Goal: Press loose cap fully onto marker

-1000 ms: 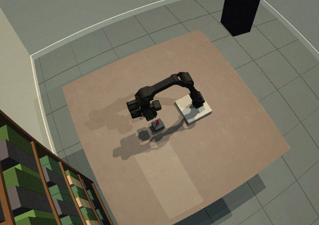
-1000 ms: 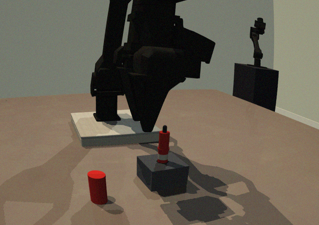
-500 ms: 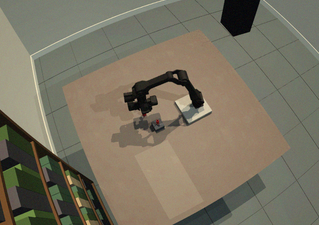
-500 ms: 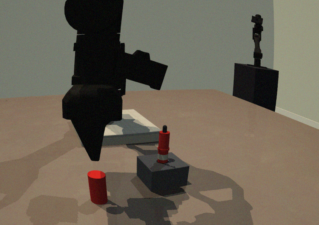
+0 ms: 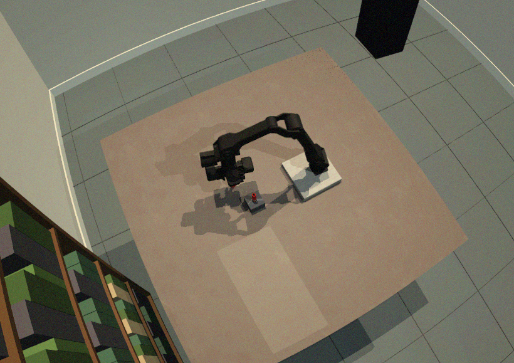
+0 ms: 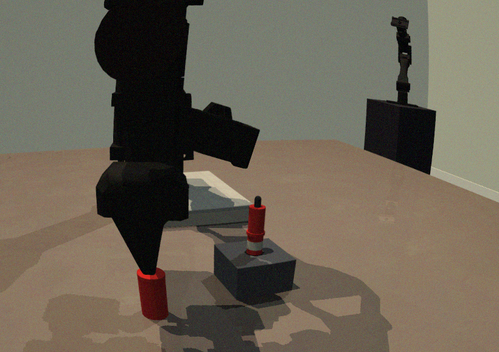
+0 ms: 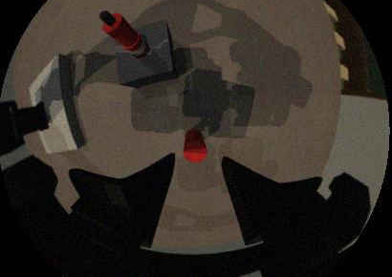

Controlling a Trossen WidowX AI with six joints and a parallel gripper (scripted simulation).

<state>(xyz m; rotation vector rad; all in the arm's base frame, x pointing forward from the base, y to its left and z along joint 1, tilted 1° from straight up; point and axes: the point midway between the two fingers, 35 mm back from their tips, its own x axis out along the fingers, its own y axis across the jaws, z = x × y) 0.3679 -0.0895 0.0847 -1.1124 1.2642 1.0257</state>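
Observation:
The red cap (image 6: 152,293) (image 7: 195,146) stands upright on the table (image 5: 373,209), left of the holder block; in the top view only a sliver of it (image 5: 232,187) shows under the gripper. The red marker (image 5: 254,196) (image 6: 255,223) (image 7: 123,31) stands upright in the dark grey holder block (image 5: 257,207) (image 6: 254,269) (image 7: 153,57), its black tip bare. My gripper (image 5: 231,183) (image 6: 147,268) (image 7: 199,159) points straight down over the cap, with its fingertips at the cap's top rim. The fingers stand apart on either side of the cap and do not touch it.
The arm's white base plate (image 5: 321,182) (image 6: 213,189) (image 7: 54,106) lies behind the holder. A lighter rectangle (image 5: 269,288) is marked on the table's front part. A black pedestal (image 5: 388,14) (image 6: 399,134) stands off the table's far corner, and a shelf (image 5: 41,288) at the left.

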